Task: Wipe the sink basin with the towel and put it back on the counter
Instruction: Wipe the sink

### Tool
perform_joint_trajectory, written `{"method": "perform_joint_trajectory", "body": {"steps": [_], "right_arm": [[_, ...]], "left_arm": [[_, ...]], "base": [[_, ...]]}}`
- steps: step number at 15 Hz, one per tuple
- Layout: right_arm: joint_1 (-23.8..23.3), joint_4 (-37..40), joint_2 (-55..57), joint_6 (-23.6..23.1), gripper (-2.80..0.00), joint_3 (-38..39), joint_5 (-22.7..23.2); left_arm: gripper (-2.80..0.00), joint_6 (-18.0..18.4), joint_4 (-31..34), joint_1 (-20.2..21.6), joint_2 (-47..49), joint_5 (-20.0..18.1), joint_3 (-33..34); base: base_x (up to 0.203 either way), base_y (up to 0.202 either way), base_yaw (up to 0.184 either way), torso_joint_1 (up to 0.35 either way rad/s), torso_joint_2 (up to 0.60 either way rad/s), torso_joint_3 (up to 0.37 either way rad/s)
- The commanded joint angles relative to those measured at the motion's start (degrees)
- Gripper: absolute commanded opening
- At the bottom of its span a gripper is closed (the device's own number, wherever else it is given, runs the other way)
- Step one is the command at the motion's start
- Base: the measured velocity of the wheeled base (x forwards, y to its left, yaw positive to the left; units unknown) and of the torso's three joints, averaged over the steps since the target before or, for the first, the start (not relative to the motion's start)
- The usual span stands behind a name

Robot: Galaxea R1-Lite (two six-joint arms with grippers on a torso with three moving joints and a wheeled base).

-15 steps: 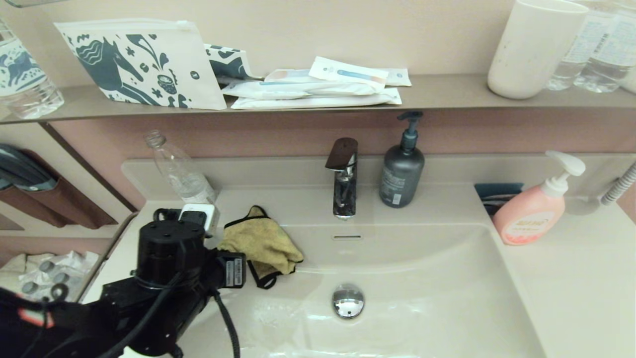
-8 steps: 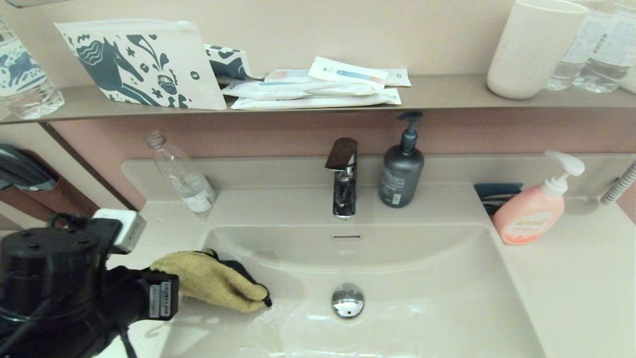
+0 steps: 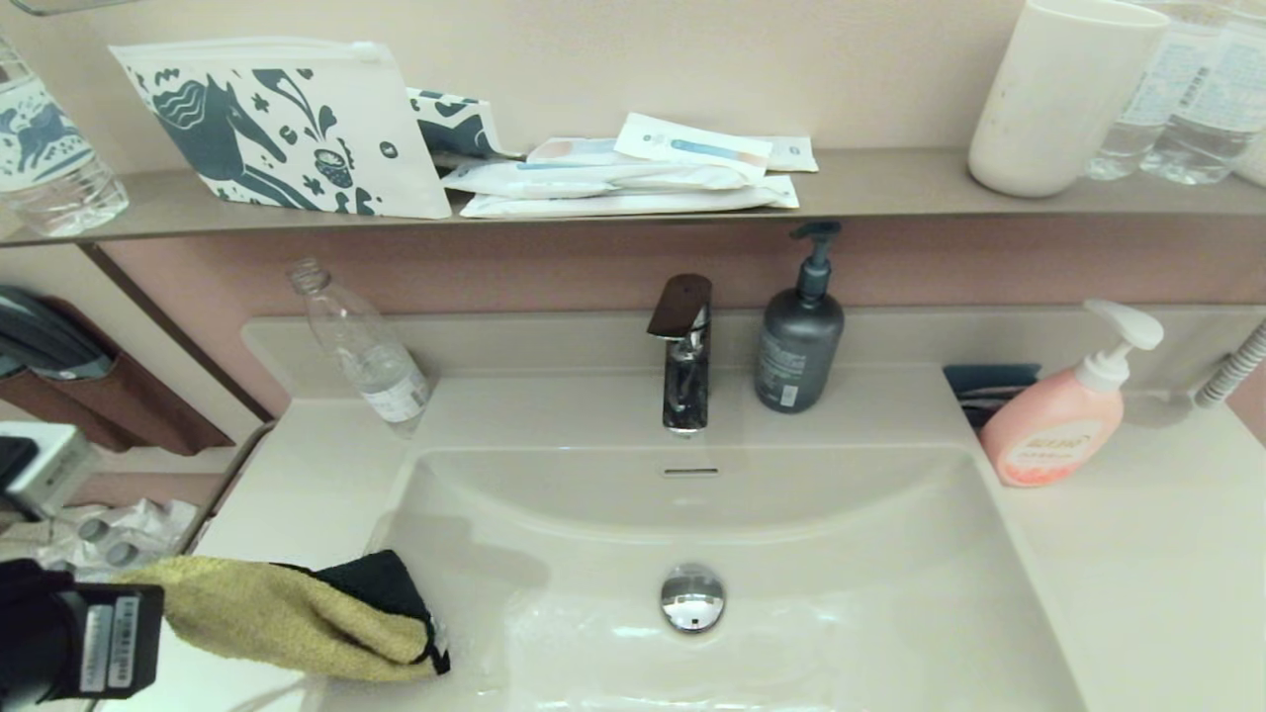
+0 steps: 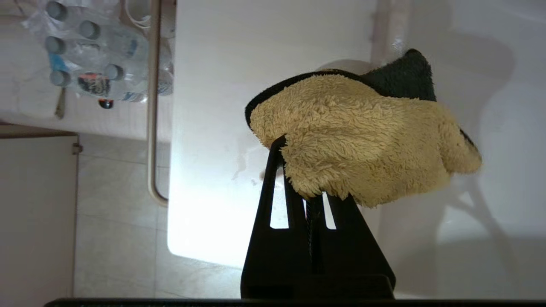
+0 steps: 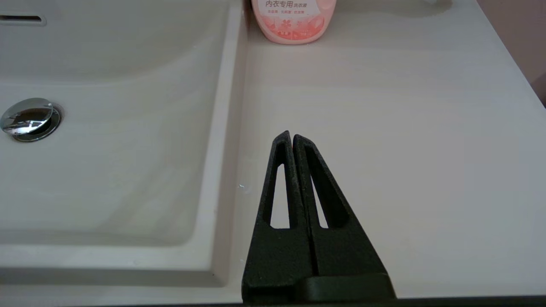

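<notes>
Your left gripper (image 4: 313,200), lower left, clamps the towel (image 3: 287,618), which stretches rightward over the counter (image 3: 307,485) edge toward the basin (image 3: 791,514); right gripper (image 5: 293,138) closed, idle.

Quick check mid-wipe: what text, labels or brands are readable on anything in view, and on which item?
"内衣专用洗衣液": label of the pink plastic pump bottle, right wrist view.
Smaller line beneath it: too small to read.
Dark grey pump bottle label: blurred.
Clear plastic bottle label: blurred.
White sachets on the grey-brown shelf: unreadable.
White stickers on the left gripper holding the mustard-yellow fluffy towel: unreadable.
</notes>
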Motion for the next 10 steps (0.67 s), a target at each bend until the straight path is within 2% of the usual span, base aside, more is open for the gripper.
{"method": "perform_joint_trajectory", "body": {"steps": [1,4,6,8,10], "right_arm": [[0.01,0.00,-0.01,-0.03,-2.80,-0.01,0.02],[0.01,0.00,-0.01,-0.03,-2.80,0.01,0.02],[0.01,0.00,-0.01,-0.03,-2.80,-0.04,0.02],[0.01,0.00,-0.01,-0.03,-2.80,-0.04,0.02],[0.01,0.00,-0.01,-0.03,-2.80,0.01,0.02]], "left_arm": [[-2.80,1.54,3.18,1.78,0.60,0.14,-3.61],[-2.80,2.64,7.13,2.47,4.40,-0.01,-8.80],[-2.80,3.16,7.97,2.56,8.52,-0.63,-10.56],[-2.80,3.94,8.18,2.84,12.85,-0.77,-15.25],[-2.80,10.11,8.20,6.37,15.66,-0.81,-18.17]], "base": [[0.000,0.000,0.000,0.000,0.00,0.000],[0.000,0.000,0.000,0.000,0.00,0.000],[0.000,0.000,0.000,0.000,0.00,0.000],[0.000,0.000,0.000,0.000,0.00,0.000],[0.000,0.000,0.000,0.000,0.00,0.000]]}}
